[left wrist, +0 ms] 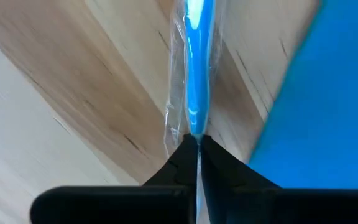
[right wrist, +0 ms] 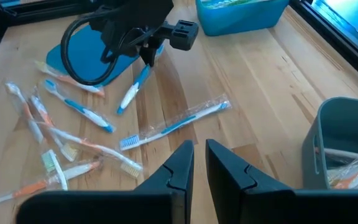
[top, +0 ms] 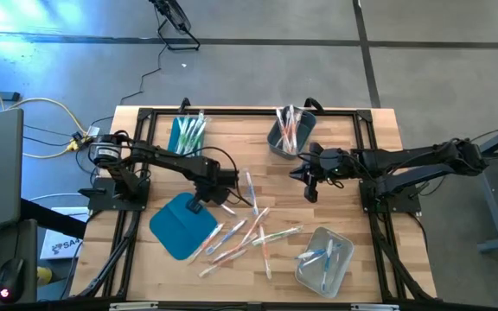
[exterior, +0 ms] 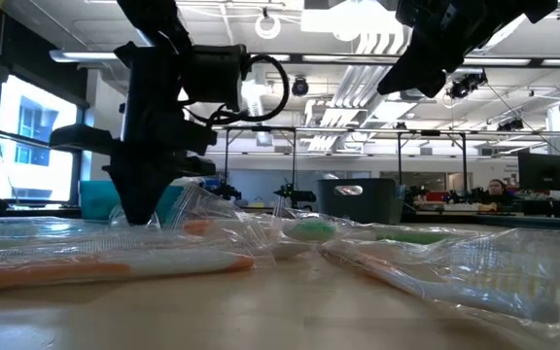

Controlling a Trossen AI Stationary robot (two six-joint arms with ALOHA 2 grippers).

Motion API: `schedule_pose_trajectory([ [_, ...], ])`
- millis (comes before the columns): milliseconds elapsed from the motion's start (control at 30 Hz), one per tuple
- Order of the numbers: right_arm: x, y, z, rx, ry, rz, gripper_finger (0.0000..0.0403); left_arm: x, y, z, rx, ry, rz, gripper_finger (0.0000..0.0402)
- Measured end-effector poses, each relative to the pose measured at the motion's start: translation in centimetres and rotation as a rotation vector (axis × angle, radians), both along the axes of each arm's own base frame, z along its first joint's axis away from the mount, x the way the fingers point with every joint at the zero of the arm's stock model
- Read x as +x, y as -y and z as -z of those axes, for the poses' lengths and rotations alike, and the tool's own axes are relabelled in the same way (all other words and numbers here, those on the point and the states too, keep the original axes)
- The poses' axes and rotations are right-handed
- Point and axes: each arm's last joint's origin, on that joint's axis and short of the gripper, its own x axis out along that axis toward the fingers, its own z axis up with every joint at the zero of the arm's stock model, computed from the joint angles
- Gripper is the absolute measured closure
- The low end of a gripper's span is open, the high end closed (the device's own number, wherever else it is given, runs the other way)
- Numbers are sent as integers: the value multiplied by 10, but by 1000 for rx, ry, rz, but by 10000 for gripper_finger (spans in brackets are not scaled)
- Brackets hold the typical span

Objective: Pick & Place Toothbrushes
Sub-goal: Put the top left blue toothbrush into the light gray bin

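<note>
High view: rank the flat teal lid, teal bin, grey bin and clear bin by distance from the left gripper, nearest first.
1. Flat teal lid, just beside the left gripper, toward the table's front.
2. Teal rectangular bin, at the back edge on the left arm's side.
3. Grey bin, back edge, centre-right.
4. Clear bin, front right corner.
</note>
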Motion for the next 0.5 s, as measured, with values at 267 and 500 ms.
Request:
schedule_pose_trajectory([
  [267,-1,0,-1,38,9,25,369,-5,-9,-26,-7,-61,16,399],
  [500,-1,0,-1,72,19,48,369,-15,-36,-35,-93,-10,-87,400],
])
